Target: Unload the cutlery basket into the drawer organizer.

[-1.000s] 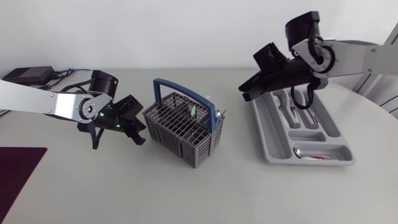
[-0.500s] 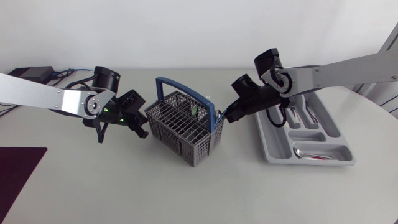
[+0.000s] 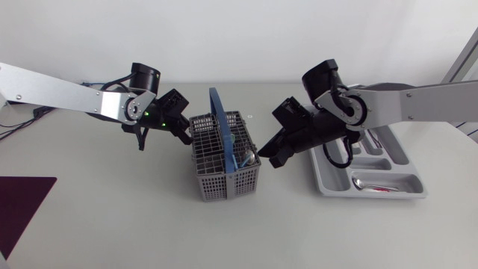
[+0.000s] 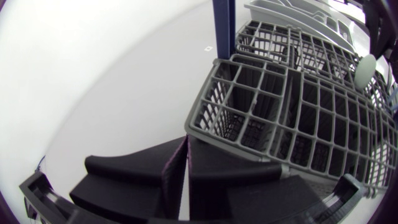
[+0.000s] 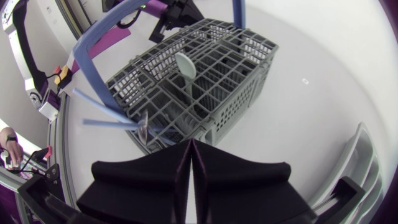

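Black and wedge-shaped, the left gripper (image 4: 186, 142) had its two fingers pressed flat together, and nothing was between them. Its tip sat right by a top corner of the grey cutlery basket (image 3: 228, 185), but I could not tell if it touched. The right gripper (image 5: 191, 144) was squeezed tight too, with nothing in it. It pointed at the other side of the basket, just beside some thin blue sticks (image 5: 102, 115) poking out.

The basket stood upright on the white table (image 3: 112, 217), between the two grippers. Its blue handle (image 3: 219, 119) stood up over it. A pale spoon (image 5: 185, 65) stuck up from one little slot.

The grey drawer organizer (image 3: 332, 181) lay flat past the right arm, apart from the basket. A shiny spoon (image 3: 372, 183) lay in its nearest part. The arm hid much of the long slots.
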You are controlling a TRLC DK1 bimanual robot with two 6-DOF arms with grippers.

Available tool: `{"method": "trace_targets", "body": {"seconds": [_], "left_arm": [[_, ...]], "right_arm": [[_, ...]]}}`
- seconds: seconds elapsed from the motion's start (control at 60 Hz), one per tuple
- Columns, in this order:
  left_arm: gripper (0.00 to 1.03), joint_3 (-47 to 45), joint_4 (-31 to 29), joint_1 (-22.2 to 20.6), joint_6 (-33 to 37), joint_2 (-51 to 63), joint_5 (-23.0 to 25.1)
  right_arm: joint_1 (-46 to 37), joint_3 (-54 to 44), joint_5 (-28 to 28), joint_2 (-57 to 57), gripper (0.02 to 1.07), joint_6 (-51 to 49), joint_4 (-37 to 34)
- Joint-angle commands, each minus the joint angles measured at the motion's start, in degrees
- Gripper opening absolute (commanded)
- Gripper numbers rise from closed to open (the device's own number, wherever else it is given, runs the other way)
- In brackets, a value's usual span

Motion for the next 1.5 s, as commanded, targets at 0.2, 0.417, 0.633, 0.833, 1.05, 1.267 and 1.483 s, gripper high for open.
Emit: {"method": "trace_targets", "body": {"seconds": [0.2, 0.417, 0.633, 0.833, 1.05, 1.267, 1.483], "left_arm": [[0.15, 4.43, -1.64, -1.38, -0.33, 2.99, 0.54], [0.15, -5.68, -4.98, 0.91, 4.76, -10.37, 0.72], [0.15, -16.84, -9.64, 0.65, 8.54, -25.31, 2.12], [0.15, -24.84, -16.85, -3.66, 11.8, -34.8, 5.02], [0.15, -28.79, -20.72, -9.2, 13.11, -37.61, 5.81], [0.15, -31.7, -20.72, -12.36, 12.59, -37.96, 6.52], [0.14, -31.78, -21.16, -12.01, 12.5, -38.67, 6.52]], "right_arm": [[3.89, -5.73, -0.32, -5.03, 0.08, 1.14, -1.06], [-3.76, -1.16, 0.38, -2.13, 0.08, 0.35, 0.61], [-5.87, 6.31, 0.2, 7.02, 0.08, 2.46, 4.92], [-6.39, 15.71, 0.11, 16.07, 0.08, 3.87, 5.44], [-7.36, 25.82, -0.68, 23.19, 0.08, 5.8, 4.13], [-7.01, 34.79, -2.52, 28.46, 0.08, 6.33, 0.26], [-5.6, 40.32, -3.66, 31.98, 0.08, 6.59, -2.64]]}}
